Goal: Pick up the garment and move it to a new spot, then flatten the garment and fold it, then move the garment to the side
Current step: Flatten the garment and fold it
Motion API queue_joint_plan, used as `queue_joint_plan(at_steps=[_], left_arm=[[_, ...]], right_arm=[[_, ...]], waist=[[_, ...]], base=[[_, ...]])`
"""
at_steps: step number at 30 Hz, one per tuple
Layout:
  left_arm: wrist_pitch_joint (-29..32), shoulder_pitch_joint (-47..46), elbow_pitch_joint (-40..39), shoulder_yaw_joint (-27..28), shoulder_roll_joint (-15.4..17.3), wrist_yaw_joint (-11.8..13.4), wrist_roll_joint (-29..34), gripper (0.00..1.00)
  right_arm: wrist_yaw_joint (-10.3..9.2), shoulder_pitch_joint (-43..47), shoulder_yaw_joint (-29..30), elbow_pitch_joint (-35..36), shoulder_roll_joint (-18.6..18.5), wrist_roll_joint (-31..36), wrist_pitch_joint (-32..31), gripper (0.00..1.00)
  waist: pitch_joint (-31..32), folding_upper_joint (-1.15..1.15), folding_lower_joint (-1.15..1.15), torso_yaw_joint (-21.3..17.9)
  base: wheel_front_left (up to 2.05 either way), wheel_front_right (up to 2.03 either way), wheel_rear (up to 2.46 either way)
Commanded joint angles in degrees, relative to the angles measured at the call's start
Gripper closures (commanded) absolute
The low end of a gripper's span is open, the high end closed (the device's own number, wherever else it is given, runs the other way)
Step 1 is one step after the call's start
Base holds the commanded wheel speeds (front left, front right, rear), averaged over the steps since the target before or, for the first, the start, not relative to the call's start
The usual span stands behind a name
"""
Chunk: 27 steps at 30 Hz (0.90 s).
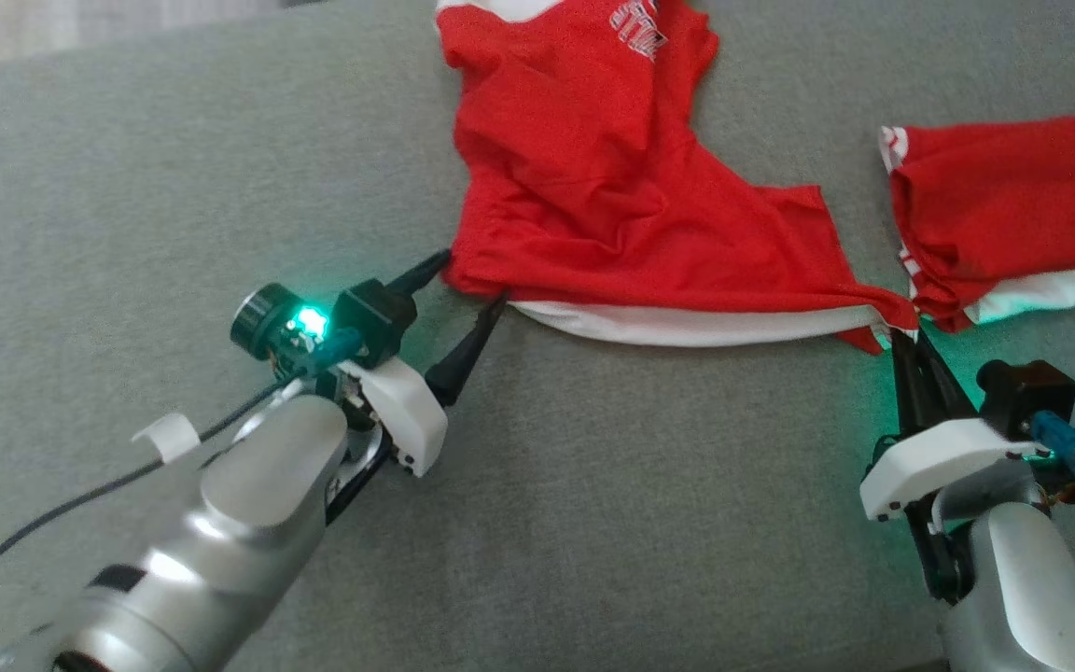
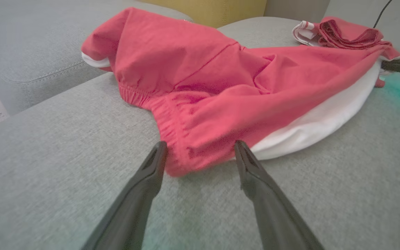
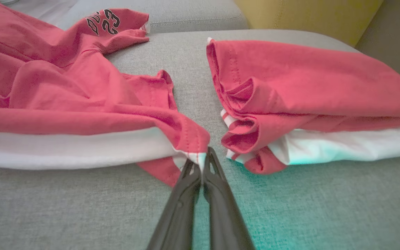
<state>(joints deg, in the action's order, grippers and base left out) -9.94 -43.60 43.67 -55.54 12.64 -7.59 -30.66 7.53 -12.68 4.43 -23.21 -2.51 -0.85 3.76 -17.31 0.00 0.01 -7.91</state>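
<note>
Grey woven sofa upholstery [image 1: 593, 523] is the surface we work on. Far of centre lies a crumpled red fabric garment [image 1: 593, 177] with a white band [image 1: 687, 327] along its near edge. Our right gripper [image 1: 904, 334] is clenched on the near right corner of that edge, pinching the hem. Our left gripper [image 1: 472, 277] is spread wide, its two fingers straddling the near left corner by the elastic waist and grasping nothing.

We judge the flattening barely begun: the cloth is bunched, no fold is made, and the move aside is not yet done. Whether it already sits in its new spot we cannot tell.

Bare upholstery lies open near us and to the left. To the right, a second red and white garment [image 1: 1013, 215], folded, lies just beside the held corner across a narrow gap, so stretching rightward looks tight. The garment's far part runs past the top of the head view.
</note>
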Motion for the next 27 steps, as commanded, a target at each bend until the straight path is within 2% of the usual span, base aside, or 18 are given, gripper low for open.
queue_joint_plan(at_steps=[1,9,19,27], left_arm=[[-0.9,-2.6,-0.4,0.8,1.4,0.1,-0.8,0.00],[-3.3,-6.6,2.4,-6.3,1.7,0.1,-5.6,0.00],[-4.7,-7.3,6.5,-9.8,1.4,0.1,-9.6,0.00],[-4.9,-8.2,4.8,-14.9,1.1,0.1,-13.1,0.00]], right_arm=[[-0.04,-1.3,-1.3,1.6,-0.4,-0.3,0.5,1.00],[-0.04,-1.9,-1.6,0.9,-0.4,-0.6,1.2,1.00],[-0.04,-1.9,-1.4,-0.6,-0.4,-0.4,1.5,1.00],[-0.04,-2.2,-2.0,-0.8,-0.4,-0.4,1.5,1.00]], waist=[[-1.4,0.00,-0.01,-1.4],[-2.4,0.00,-0.01,-2.4],[-1.1,0.00,-0.01,-1.6],[-0.9,0.00,-0.01,-1.9]], base=[[0.00,0.00,0.00],[0.00,0.00,0.00],[0.00,0.00,0.00],[0.00,0.00,0.00]])
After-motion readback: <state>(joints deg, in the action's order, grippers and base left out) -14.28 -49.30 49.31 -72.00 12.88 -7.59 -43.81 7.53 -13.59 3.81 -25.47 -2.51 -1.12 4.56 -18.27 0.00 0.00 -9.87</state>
